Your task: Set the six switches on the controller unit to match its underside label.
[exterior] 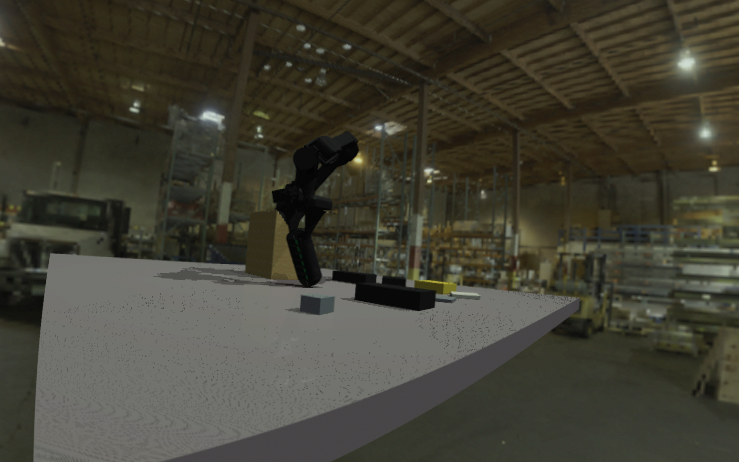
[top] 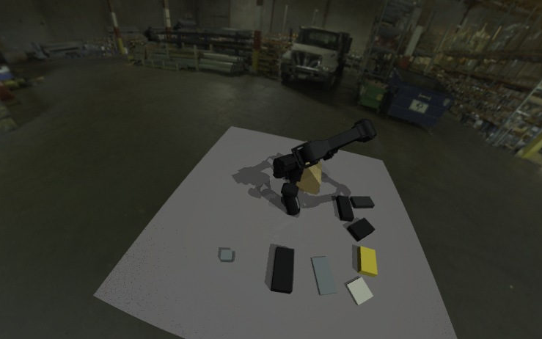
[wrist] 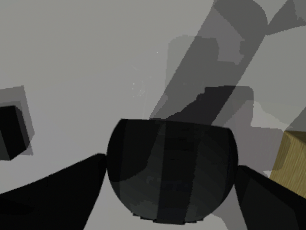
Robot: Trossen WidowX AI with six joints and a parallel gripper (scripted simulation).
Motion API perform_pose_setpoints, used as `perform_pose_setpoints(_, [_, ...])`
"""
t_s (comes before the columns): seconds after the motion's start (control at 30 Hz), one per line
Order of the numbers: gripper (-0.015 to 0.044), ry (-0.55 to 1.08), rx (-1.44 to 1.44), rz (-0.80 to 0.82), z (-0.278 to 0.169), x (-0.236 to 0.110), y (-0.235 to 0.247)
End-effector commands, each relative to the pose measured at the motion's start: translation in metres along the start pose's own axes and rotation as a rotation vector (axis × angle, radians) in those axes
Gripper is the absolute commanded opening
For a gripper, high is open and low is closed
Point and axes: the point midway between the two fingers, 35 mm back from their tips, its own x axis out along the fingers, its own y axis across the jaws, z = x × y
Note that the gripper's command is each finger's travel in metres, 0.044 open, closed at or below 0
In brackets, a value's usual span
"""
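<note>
My arm (top: 339, 141) reaches from the far side of the bench toward its middle, elbow raised, wrist bent steeply down, and my gripper (exterior: 302, 232) is clamped at a wide spread on the dark controller unit (exterior: 305, 258), held tilted on end.
</note>
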Motion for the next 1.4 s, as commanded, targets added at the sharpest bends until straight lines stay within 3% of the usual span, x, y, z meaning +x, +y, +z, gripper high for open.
perform_pose_setpoints(0.0, [0.0336,0.014,0.006,0.003,-0.007,0.0,-0.001])
perform_pose_setpoints(1.37, [0.0337,0.016,0.006,0.002,-0.036,-0.003,0.0])
